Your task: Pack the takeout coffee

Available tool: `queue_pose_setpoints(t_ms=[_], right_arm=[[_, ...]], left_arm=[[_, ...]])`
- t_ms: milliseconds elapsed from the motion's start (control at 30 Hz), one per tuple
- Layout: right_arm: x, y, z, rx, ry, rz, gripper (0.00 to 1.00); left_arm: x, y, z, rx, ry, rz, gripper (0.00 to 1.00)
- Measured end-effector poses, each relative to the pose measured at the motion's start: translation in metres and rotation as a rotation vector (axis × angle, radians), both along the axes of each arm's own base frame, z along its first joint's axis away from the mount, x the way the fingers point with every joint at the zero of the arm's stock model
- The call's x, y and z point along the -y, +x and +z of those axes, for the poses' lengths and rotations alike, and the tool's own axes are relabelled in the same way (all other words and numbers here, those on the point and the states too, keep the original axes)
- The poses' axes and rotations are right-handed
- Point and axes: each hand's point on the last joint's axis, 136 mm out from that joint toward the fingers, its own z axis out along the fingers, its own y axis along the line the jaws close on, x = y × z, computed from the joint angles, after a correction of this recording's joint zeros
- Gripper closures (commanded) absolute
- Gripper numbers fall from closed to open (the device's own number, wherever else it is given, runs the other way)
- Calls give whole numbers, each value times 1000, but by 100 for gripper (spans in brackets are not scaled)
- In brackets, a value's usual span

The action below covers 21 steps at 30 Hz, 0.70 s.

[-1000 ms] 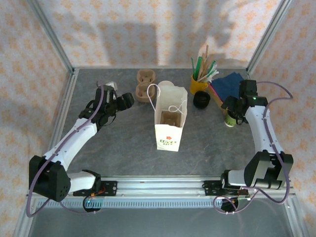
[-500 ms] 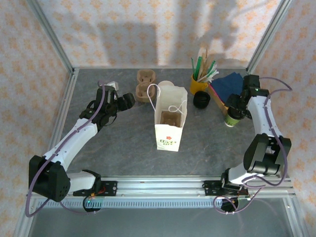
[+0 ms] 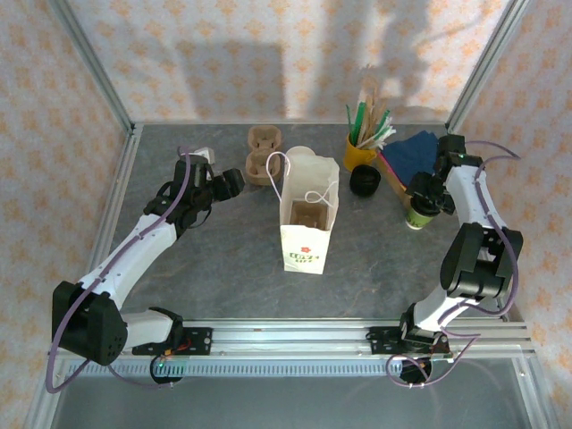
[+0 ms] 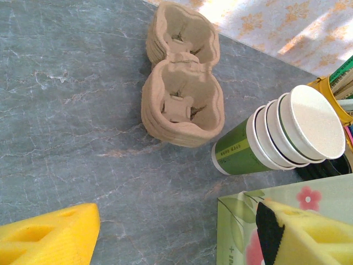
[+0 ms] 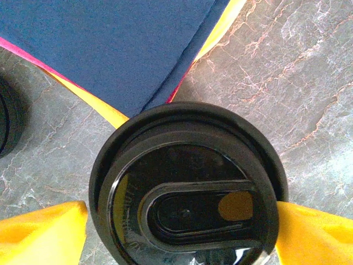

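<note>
takeout coffee (image 3: 417, 214) on the right of the counter (image 3: 223, 268), right end effector (image 5: 179, 234) around it

the coffee stands upright just beside the blue napkins (image 3: 413, 154), well apart from the paper bag (image 3: 308, 223). the yellow pads (image 5: 41, 234) sit either side of the black lid (image 5: 187, 193), right at its rim; we can't tell if they're pinching. left end effector (image 4: 176, 232) is wide open and empty. we reckon the paper cup's light and squashy and the lid could pop, so grab just under the rim and keep it level.
</note>
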Motion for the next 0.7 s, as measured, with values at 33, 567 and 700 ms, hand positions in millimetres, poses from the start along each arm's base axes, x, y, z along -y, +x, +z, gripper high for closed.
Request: queue_pose_setpoints(t_ms=[33, 567, 700], right_arm=[[0, 0, 1, 0, 0, -1, 19], [-1, 0, 0, 2, 23, 0, 26], [-2, 0, 0, 3, 31, 1, 24]], left_arm=[[0, 0, 0, 0, 0, 0, 23], [0, 0, 0, -1, 0, 0, 23], [0, 0, 0, 0, 0, 0, 24]])
